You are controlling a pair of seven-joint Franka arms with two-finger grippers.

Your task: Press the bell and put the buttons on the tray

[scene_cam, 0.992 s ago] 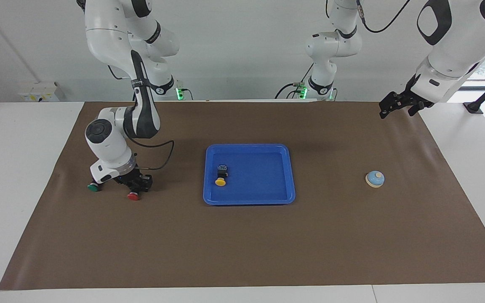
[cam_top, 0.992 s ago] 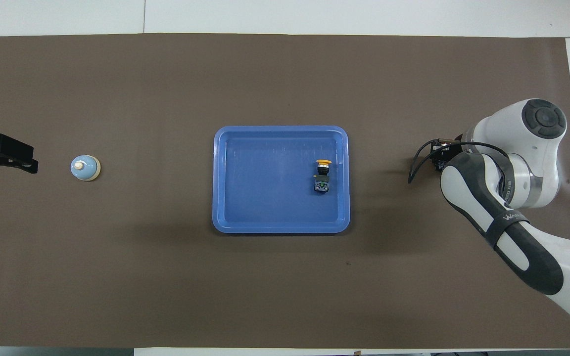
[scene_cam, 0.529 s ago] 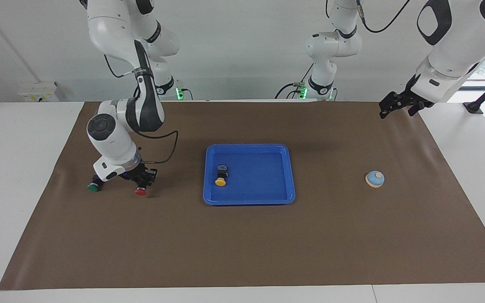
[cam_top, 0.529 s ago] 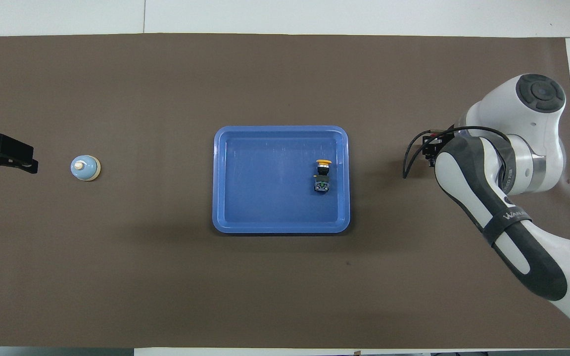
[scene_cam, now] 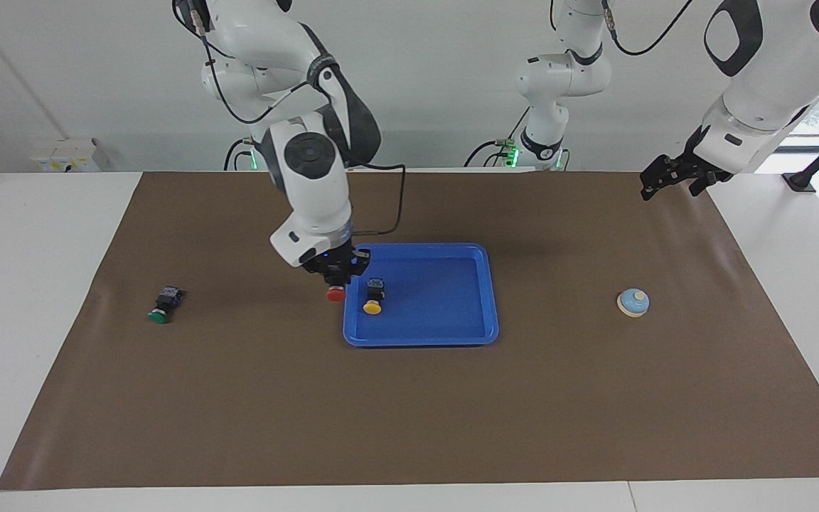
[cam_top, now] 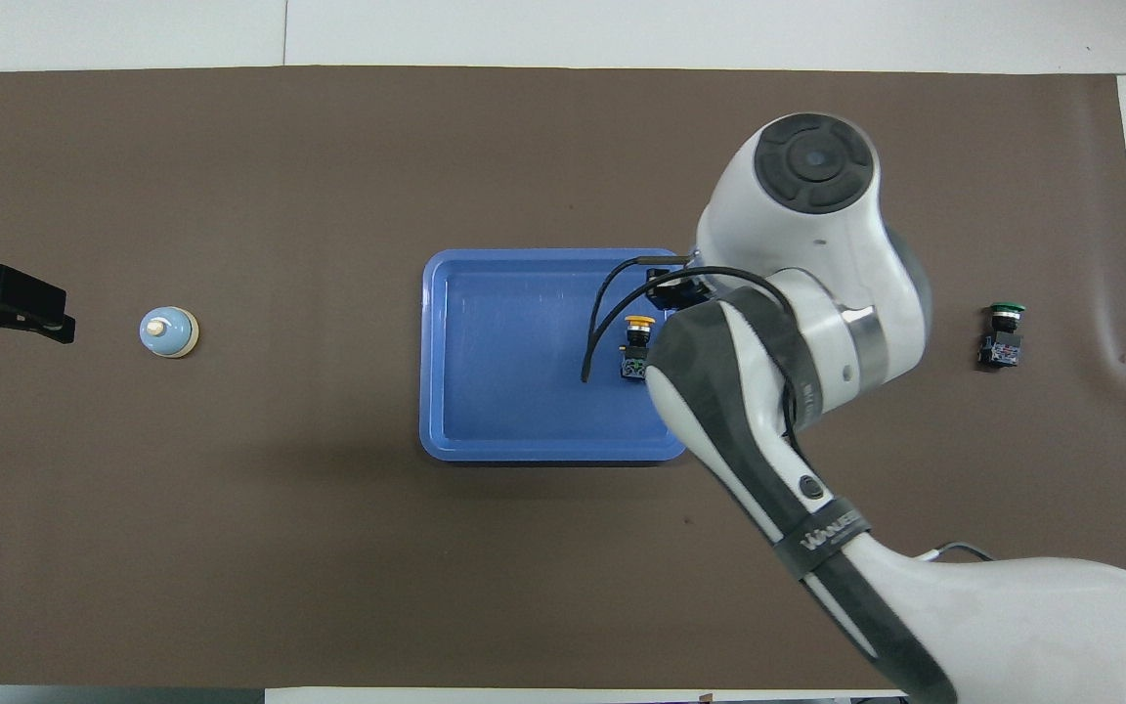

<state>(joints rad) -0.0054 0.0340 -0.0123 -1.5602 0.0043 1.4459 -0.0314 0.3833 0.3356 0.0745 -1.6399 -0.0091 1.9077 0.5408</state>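
One button [scene_cam: 373, 296] lies in the tray [scene_cam: 452, 334], between another button [scene_cam: 163, 306] and the bell [scene_cam: 633, 302].

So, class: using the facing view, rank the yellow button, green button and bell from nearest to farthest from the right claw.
1. Yellow button, in the blue tray, just beside the right claw.
2. Green button, on the mat toward the right arm's end.
3. Bell, toward the left arm's end.

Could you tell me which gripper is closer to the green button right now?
The right. The right gripper holds the red button in the air at the tray edge; the left gripper waits past the bell, much farther from the green button.
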